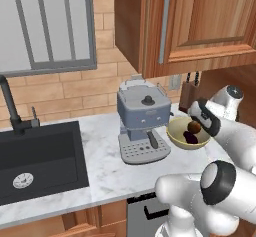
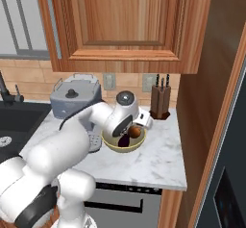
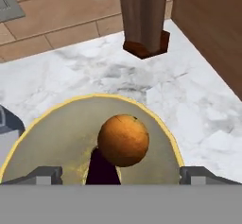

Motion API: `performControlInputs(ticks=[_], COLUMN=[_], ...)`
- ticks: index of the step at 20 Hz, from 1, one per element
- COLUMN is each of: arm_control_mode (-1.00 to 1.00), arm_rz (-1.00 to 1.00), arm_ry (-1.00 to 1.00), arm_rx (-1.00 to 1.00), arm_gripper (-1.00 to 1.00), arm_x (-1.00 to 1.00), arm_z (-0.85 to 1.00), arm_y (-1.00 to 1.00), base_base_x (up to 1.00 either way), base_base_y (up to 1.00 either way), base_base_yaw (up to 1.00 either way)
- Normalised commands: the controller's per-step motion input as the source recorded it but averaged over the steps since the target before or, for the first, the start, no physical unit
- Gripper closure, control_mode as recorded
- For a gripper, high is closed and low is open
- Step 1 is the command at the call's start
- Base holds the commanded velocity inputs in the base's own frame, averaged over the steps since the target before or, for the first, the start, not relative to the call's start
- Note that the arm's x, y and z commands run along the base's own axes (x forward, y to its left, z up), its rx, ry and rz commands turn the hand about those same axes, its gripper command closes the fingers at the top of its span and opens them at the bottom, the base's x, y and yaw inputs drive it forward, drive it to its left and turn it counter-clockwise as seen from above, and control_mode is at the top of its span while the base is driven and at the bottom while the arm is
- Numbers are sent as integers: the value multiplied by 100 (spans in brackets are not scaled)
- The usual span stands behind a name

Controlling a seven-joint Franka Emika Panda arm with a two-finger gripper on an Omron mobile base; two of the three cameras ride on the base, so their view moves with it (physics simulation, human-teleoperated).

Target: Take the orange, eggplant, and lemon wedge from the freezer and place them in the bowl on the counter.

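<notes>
Left base view: bowl right of centre on counter, beside coffee machine; orange and eggplant inside.
Right base view: bowl at centre, orange in it, knife block above right.
Hand view: gripper spread wide, holding nothing; orange at centre, touching eggplant below
</notes>
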Motion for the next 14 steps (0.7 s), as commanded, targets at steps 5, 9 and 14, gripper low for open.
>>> performControlInputs(ticks=[5, 9, 14], arm_control_mode=[-100, -100, -100], arm_rz=[0, 0, 3], arm_ry=[-32, -37, -38], arm_rx=[0, -3, -16], arm_gripper=[-100, -100, -100], arm_x=[-100, -100, -100], arm_z=[100, 100, 100], arm_y=[8, 40, 69], base_base_x=[0, 0, 0], base_base_y=[0, 0, 0], base_base_yaw=[0, 0, 0])
